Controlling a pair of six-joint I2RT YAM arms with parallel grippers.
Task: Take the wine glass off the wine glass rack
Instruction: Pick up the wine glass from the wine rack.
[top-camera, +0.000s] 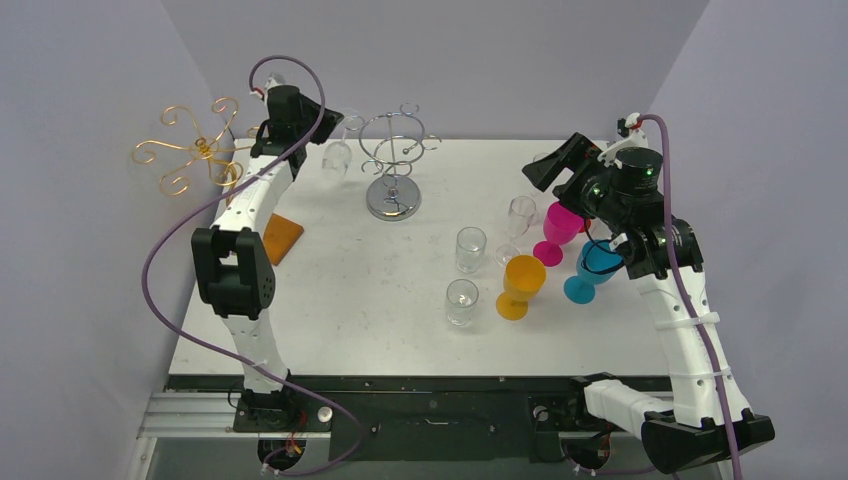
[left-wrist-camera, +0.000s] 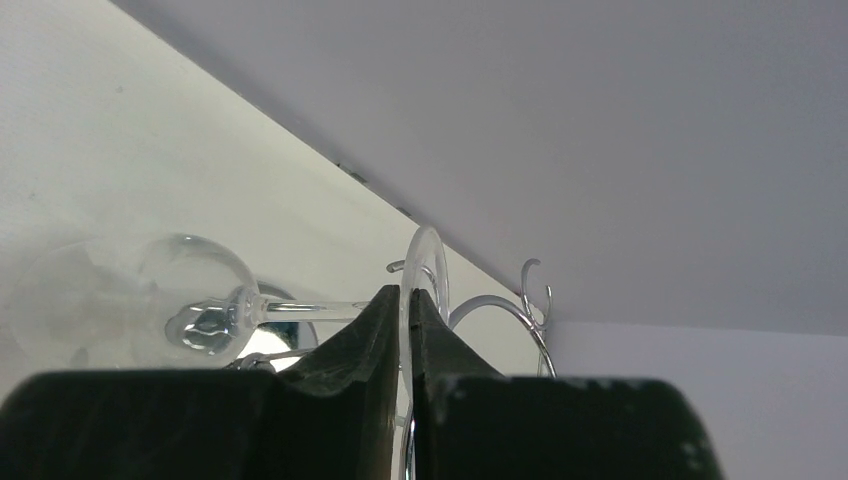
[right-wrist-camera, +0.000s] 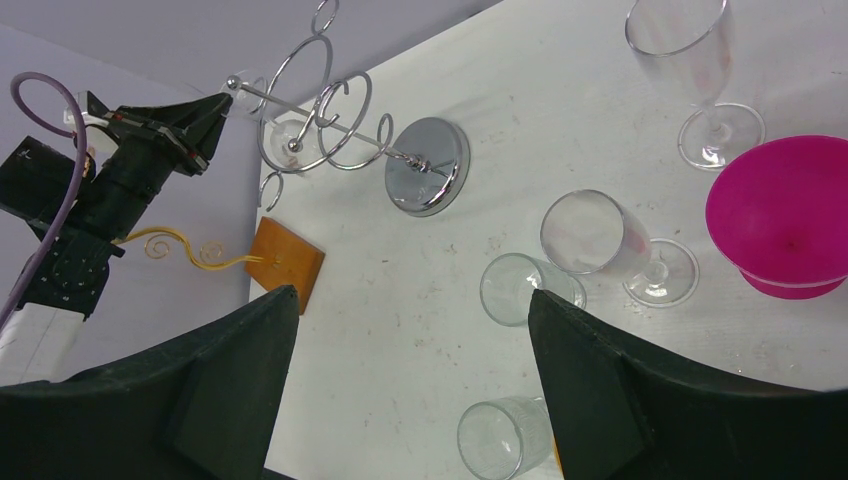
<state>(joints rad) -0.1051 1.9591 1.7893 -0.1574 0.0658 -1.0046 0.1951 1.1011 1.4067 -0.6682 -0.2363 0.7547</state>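
Wine glass foot pinched in left tool, beside rack | right tool gaping, grips nothing

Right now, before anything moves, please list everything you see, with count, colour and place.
wine glass rack: 1, silver, back centre of table
wine glass: 1, clear, left of that rack, foot in left gripper
gold rack: 1, gold wire on orange base, left table edge
stemmed glasses: 2, clear, right of centre
tumblers: 2, clear, centre
goblets: 3, pink, orange, blue, right side
table: 1, white
left gripper: 1, black, shut on the wine glass
right gripper: 1, black, open, above the right side
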